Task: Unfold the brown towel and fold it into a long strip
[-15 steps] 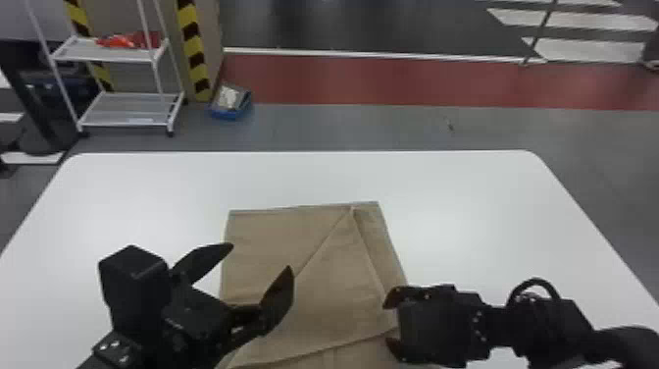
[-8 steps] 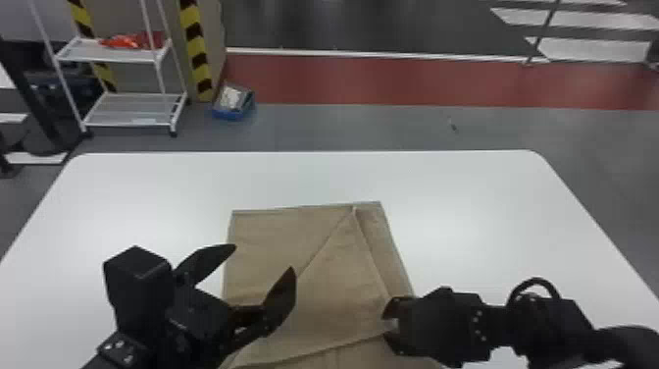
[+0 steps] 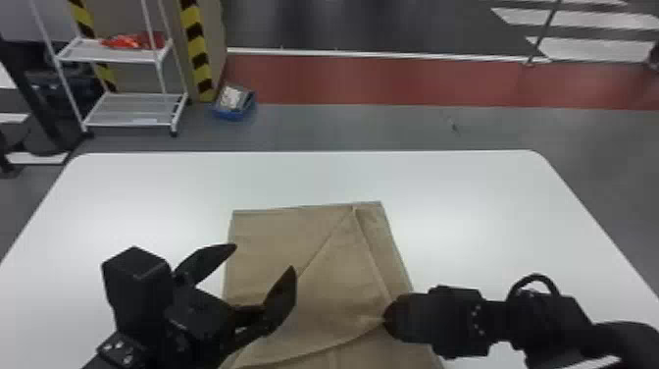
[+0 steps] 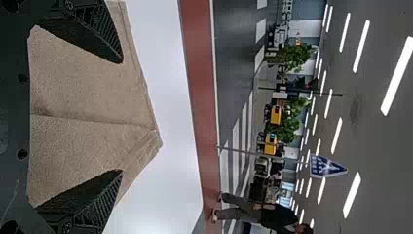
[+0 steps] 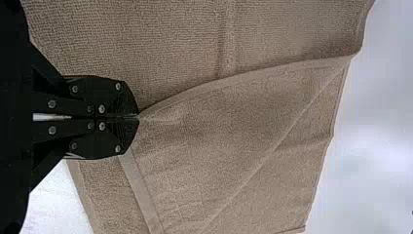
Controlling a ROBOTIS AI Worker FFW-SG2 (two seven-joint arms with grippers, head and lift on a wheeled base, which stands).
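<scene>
The black right gripper (image 3: 386, 318) pinches the flat brown cloth towel's (image 3: 338, 289) corner; the black left gripper's (image 3: 265, 256) jaws stand wide.

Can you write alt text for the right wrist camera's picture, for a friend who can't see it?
A robot's black metal right gripper, its two flat fingers shut, pinches the corner of a loose flap on a brown cloth towel. The towel lies partly folded, with diagonal creases, on a smooth white table.

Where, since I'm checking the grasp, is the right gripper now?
In the head view, the right gripper is right of centre, shut on a loose corner of the brown towel, to the right of the left gripper.
</scene>
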